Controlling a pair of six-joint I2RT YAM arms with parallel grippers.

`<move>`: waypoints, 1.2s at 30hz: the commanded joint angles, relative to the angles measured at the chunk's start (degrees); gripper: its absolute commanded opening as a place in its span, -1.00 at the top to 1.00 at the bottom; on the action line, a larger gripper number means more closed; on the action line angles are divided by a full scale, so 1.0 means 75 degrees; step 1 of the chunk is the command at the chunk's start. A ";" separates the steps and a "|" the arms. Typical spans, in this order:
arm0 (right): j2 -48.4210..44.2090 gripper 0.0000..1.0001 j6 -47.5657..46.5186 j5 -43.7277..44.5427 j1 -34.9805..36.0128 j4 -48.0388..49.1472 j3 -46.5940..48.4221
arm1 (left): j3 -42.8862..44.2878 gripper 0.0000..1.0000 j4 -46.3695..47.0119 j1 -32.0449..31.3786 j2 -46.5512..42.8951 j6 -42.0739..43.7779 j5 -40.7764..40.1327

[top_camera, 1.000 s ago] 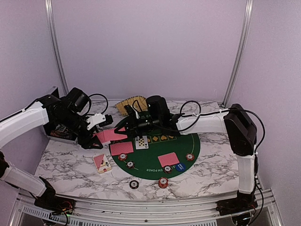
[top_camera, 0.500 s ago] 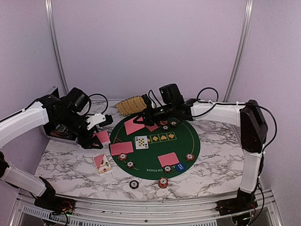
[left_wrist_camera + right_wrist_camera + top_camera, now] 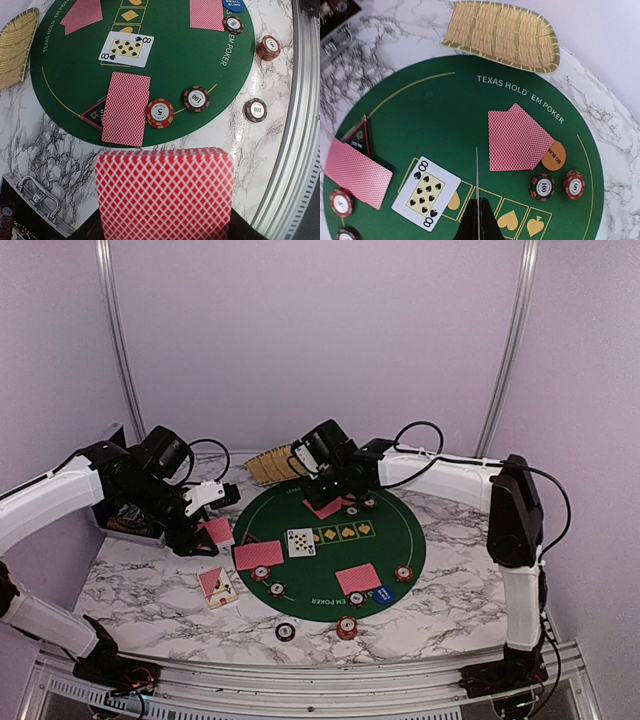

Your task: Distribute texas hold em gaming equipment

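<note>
My left gripper [image 3: 165,231] is shut on a deck of red-backed cards [image 3: 165,190], held over the marble left of the green mat [image 3: 330,558]. My right gripper [image 3: 478,202] is shut on one card [image 3: 477,170], seen edge-on, above the mat's far half. Below it lie the face-up eight of spades [image 3: 426,192], two overlapping face-down cards [image 3: 517,140], an orange button [image 3: 554,156] and two chips [image 3: 542,186]. A black triangular button [image 3: 94,114], more face-down cards [image 3: 126,107], a blue button [image 3: 233,4] and striped chips [image 3: 160,113] lie nearer.
A yellow woven basket [image 3: 278,462] stands behind the mat. A black metal case [image 3: 125,515] sits at the left under my left arm. A card [image 3: 217,586] box, one black chip and a stack of red chips [image 3: 286,631] lie on the marble off the mat.
My right gripper has pulled a card away from the deck in my left gripper and carried it right to the far side of the mat. The left arm has stayed put.
</note>
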 commanded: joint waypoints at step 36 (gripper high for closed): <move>0.0965 0.15 -0.3682 0.2394 0.1456 0.2318 -0.1965 | 0.0064 1.00 -0.0047 0.0049 -0.0184 -0.0025 -0.0005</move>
